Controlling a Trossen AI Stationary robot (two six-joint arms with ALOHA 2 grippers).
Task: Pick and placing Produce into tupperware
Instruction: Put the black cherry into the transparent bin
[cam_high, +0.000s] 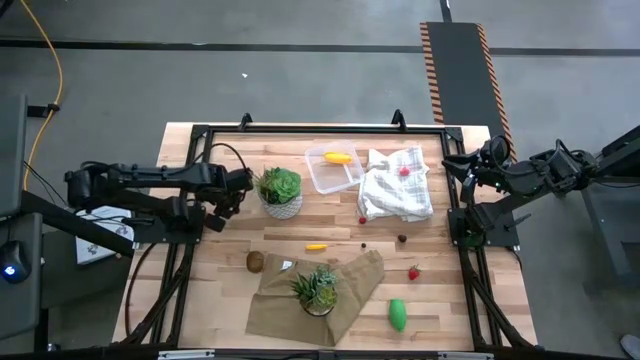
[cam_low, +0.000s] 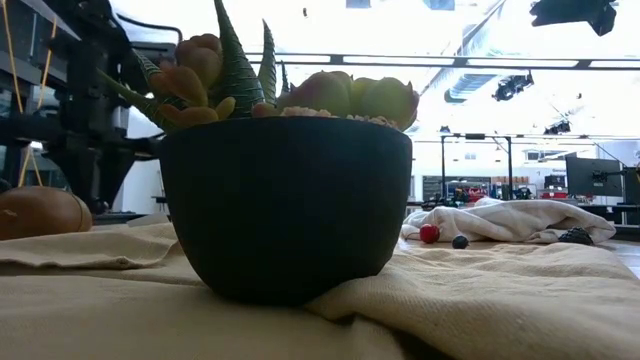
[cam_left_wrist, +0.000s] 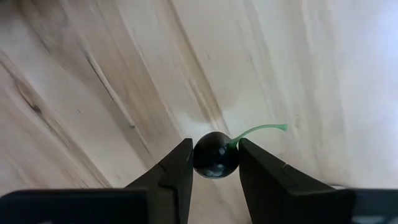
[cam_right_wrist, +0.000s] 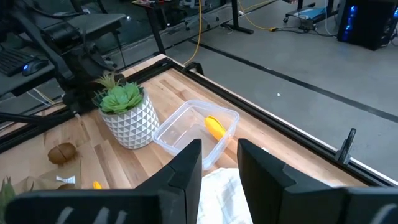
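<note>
High view: left pincer (cam_high: 238, 190) low over counter (cam_high: 440, 290), just beside white-potted plant (cam_high: 280, 192). Right pincer (cam_high: 462, 166) at counter's right edge, near white cloth (cam_high: 396, 186). Clear tupperware (cam_high: 333, 169) between plant and cloth, yellow piece (cam_high: 338, 157) inside. Brown ball (cam_high: 255, 262), green piece (cam_high: 397, 314), red berry (cam_high: 413, 272) lie loose on counter.

Low view: dark pot (cam_low: 285, 205) on tan cloth (cam_low: 480, 300) fills foreground.

Left wrist view: pincer clamps dark cherry (cam_left_wrist: 215, 155), green stem sticking out.

Right wrist view: fingers (cam_right_wrist: 183, 168) parted, nothing between.
</note>
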